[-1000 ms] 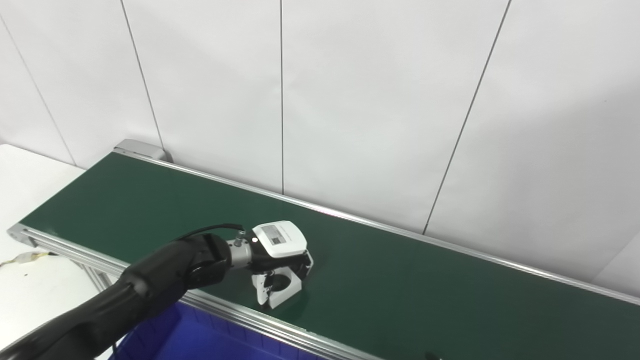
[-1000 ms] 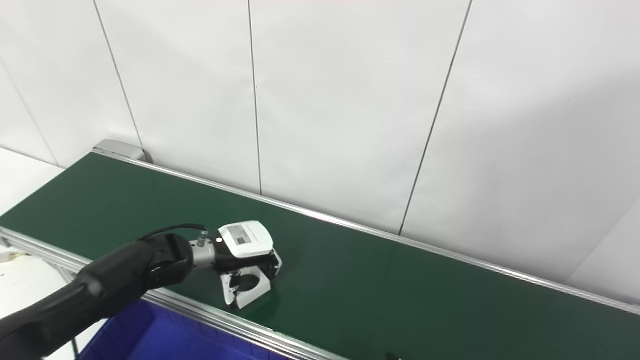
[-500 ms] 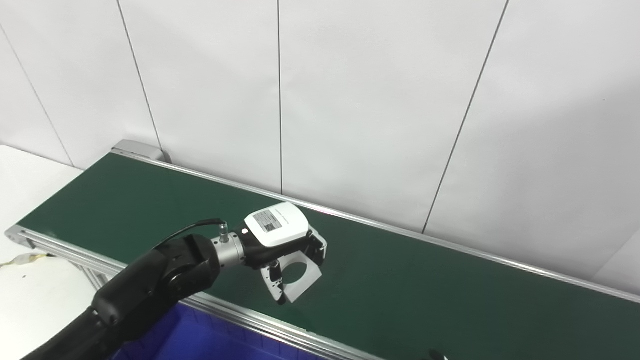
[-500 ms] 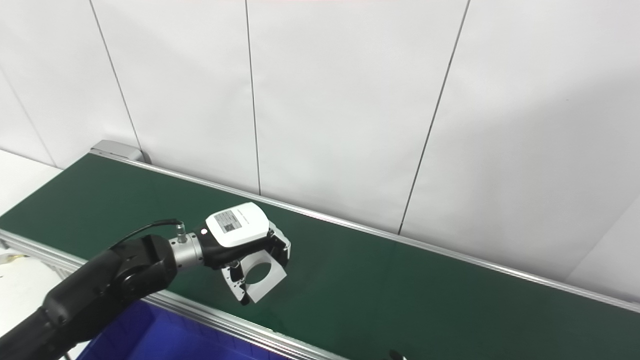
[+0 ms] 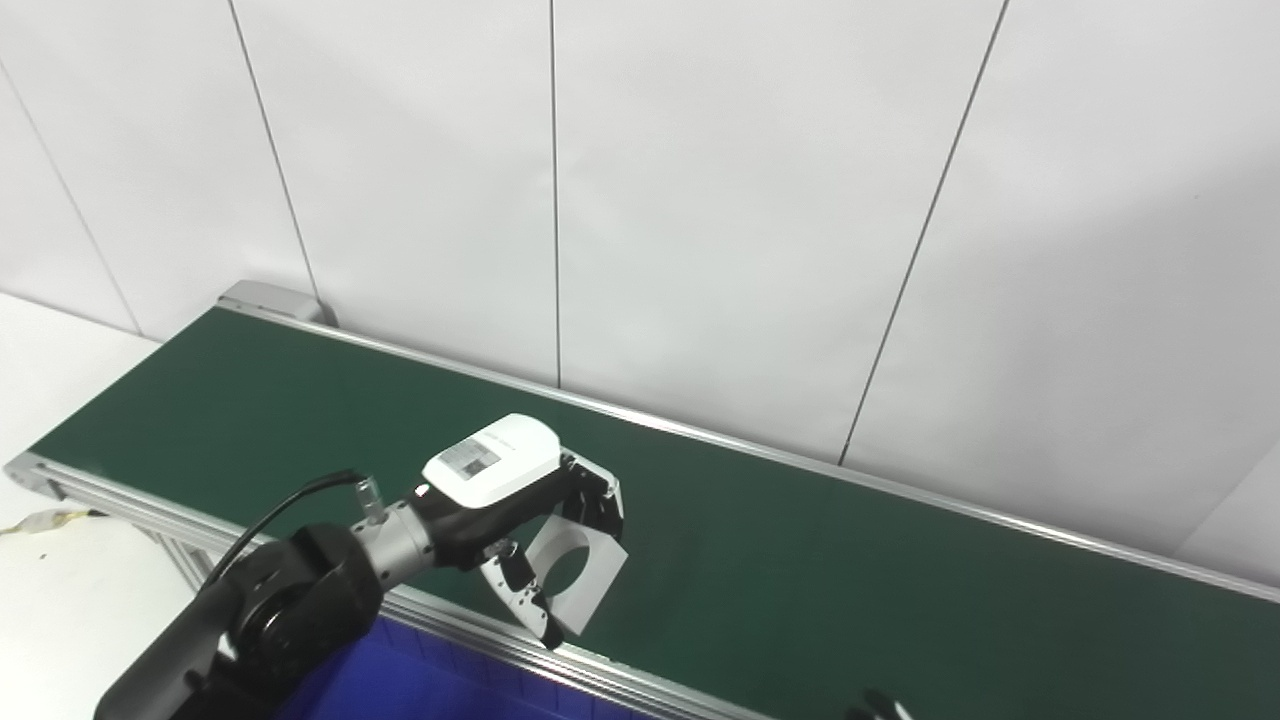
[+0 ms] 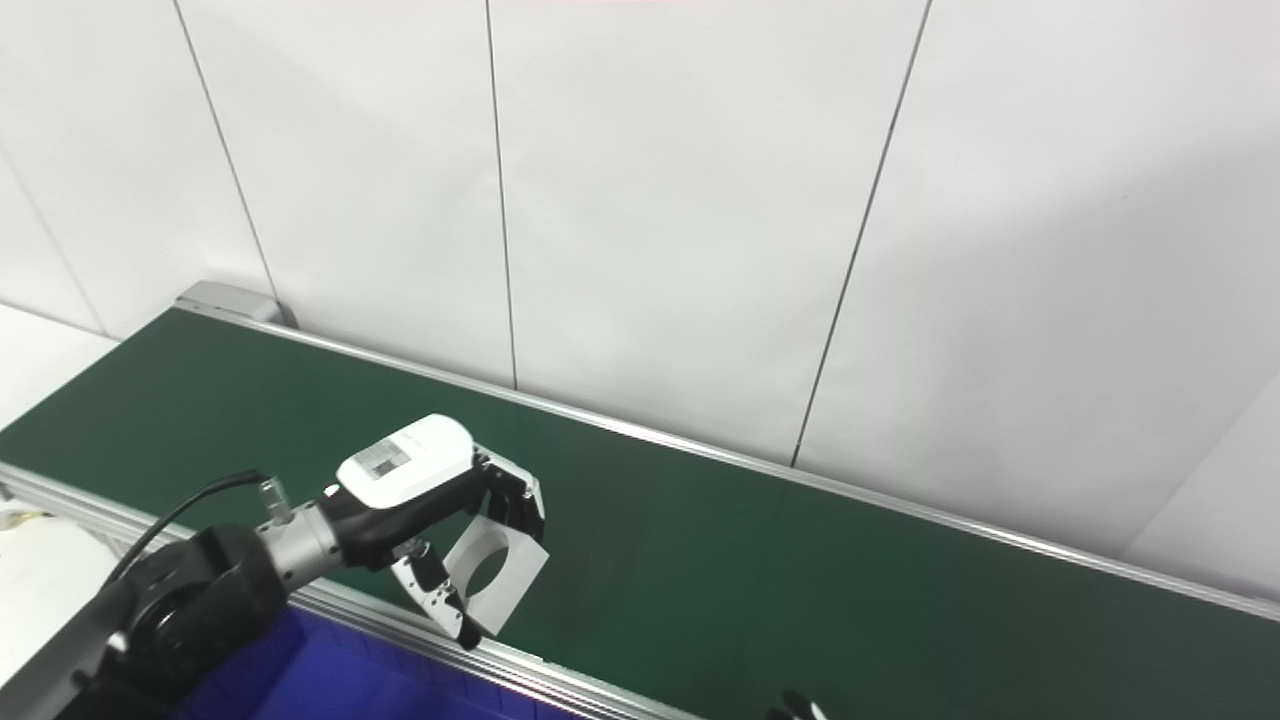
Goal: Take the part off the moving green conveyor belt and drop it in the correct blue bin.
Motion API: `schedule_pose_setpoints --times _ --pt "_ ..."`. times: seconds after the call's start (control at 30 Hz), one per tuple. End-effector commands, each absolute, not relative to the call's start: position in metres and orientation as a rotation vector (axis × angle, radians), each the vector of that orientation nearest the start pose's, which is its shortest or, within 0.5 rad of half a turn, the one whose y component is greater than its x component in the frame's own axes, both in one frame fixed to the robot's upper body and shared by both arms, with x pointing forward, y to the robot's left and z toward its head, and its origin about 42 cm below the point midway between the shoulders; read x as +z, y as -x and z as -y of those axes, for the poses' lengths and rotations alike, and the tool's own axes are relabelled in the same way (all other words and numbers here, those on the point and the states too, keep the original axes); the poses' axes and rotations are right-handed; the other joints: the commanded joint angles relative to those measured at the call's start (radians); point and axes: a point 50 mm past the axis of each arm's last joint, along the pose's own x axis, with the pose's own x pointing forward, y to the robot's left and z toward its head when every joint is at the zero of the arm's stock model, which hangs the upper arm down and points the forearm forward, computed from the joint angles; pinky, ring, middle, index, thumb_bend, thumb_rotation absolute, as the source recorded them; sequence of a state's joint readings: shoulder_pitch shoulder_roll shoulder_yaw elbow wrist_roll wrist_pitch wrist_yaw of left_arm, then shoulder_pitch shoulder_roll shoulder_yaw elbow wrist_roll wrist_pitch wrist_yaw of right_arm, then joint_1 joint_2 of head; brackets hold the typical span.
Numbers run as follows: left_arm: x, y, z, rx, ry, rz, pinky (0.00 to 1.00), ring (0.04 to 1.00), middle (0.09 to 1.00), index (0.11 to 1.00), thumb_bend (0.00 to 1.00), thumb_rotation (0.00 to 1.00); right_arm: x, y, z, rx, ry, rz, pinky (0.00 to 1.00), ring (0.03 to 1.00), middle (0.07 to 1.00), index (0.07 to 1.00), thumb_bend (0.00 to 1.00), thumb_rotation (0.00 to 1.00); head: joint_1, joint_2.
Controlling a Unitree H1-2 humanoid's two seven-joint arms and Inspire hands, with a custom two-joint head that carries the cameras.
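- Nearest, bottom left: blue bin (image 5: 400, 680), only a corner showing under the belt's near rail; its full opening is out of frame, so which bin is "correct" cannot be told from here.
- Left arm comes in from the bottom left. Left hand (image 5: 520, 520) is closed around the part (image 5: 575, 575), a pale flat plate with a round hole through it, thumb below and fingers (image 5: 600, 495) over the top edge.
- Part is clear of the belt, held tilted in the air above the near rail (image 5: 600, 670), roughly between belt and bin.
- Judged step: carry to the bin. Doing it well means drawing the hand back toward the robot until the part is fully past the rail and over blue, then lowering before the fingers let go.
- The grip looks to be on the plate's edges only; a fast swing could let it pivot. Smooth motion advised.
- Right hand: only a dark tip at the bottom edge (image 5: 880, 708); cannot tell its state.
- Farther: green conveyor belt (image 5: 850, 600), with no other part on it in frame.
- Beyond: white panelled wall (image 5: 750, 200).
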State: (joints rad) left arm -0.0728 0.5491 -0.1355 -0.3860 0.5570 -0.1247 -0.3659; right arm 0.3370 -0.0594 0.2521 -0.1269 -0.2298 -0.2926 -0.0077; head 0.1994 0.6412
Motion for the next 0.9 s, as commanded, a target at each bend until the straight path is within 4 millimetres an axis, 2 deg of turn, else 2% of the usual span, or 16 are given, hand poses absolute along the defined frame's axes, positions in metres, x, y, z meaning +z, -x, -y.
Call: schedule_pose_setpoints --times 0.0,0.03,0.07,0.1,0.13,0.2,0.37,0.47,0.6,0.87 --pt "0.234 -0.271 -0.282 -0.472 -1.145 0.423 0.4 0.422 0.501 0.505 0.5 0.0 0.09 -0.165 0.173 0.229 0.197 0.159 0.72 0.795 0.826 0.886 0.56 0.8 -0.001 0.023" --pt "0.235 -0.266 -0.281 -0.469 -1.139 0.425 0.4 0.42 0.501 0.506 0.5 0.0 0.093 -0.165 0.174 0.227 0.197 0.162 0.72 0.794 0.826 0.885 0.56 0.8 -0.003 0.05" --pt "0.237 -0.263 -0.28 -0.468 -1.135 0.427 0.4 0.417 0.497 0.509 0.5 0.0 0.096 -0.166 0.174 0.225 0.198 0.164 0.72 0.79 0.821 0.88 0.55 0.78 -0.004 0.054" --pt "0.238 -0.259 -0.28 -0.467 -1.132 0.434 0.39 0.414 0.494 0.51 0.5 0.0 0.1 -0.166 0.176 0.225 0.199 0.167 0.72 0.787 0.819 0.876 0.54 0.76 -0.007 0.082" --pt "0.239 -0.257 -0.279 -0.467 -1.13 0.438 0.38 0.409 0.487 0.512 0.5 0.0 0.103 -0.166 0.177 0.225 0.2 0.168 0.71 0.783 0.816 0.872 0.54 0.74 -0.007 0.082" --pt "0.24 -0.249 -0.279 -0.465 -1.123 0.44 0.37 0.406 0.482 0.515 0.5 0.0 0.11 -0.167 0.18 0.224 0.204 0.171 0.7 0.775 0.809 0.864 0.53 0.71 -0.011 0.145" --pt "0.238 -0.229 -0.277 -0.468 -1.093 0.42 0.4 0.413 0.491 0.511 0.5 0.0 0.121 -0.172 0.188 0.219 0.212 0.165 0.68 0.76 0.8 0.851 0.55 0.67 0.004 0.204" --pt "0.232 -0.219 -0.272 -0.49 -1.071 0.389 0.39 0.409 0.494 0.513 0.5 0.0 0.126 -0.174 0.192 0.215 0.224 0.162 0.66 0.748 0.794 0.846 0.6 0.71 0.019 0.242" --pt "0.223 -0.209 -0.268 -0.508 -1.065 0.356 0.38 0.409 0.498 0.513 0.5 0.0 0.131 -0.174 0.196 0.213 0.216 0.164 0.66 0.746 0.791 0.844 0.6 0.71 0.025 0.274" --pt "0.196 -0.194 -0.275 -0.487 -1.04 0.263 0.39 0.412 0.509 0.501 0.5 0.0 0.135 -0.174 0.201 0.207 0.209 0.161 0.65 0.736 0.776 0.831 0.61 0.72 0.02 0.288"
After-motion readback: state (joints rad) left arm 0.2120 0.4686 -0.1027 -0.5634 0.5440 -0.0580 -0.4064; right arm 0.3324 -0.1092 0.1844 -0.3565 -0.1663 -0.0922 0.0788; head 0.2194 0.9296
